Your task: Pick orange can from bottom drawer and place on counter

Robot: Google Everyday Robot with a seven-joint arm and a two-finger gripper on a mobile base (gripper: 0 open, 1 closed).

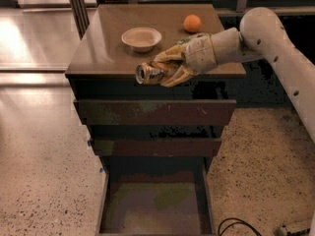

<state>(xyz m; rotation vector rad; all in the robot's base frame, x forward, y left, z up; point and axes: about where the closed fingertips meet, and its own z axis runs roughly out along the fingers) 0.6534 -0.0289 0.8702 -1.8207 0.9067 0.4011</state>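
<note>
My gripper (158,73) is shut on the orange can (149,73), which lies on its side with its silvery round end facing the camera. The can hangs at the front edge of the counter (106,48), level with its top. The arm reaches in from the right across the counter. The bottom drawer (155,200) is pulled out below and its greyish-brown floor shows nothing on it.
A beige bowl (141,37) and a round orange fruit (192,23) sit on the counter behind the gripper. Two narrower drawer fronts (155,112) lie between counter and bottom drawer. A black cable (236,226) lies on the speckled floor at lower right.
</note>
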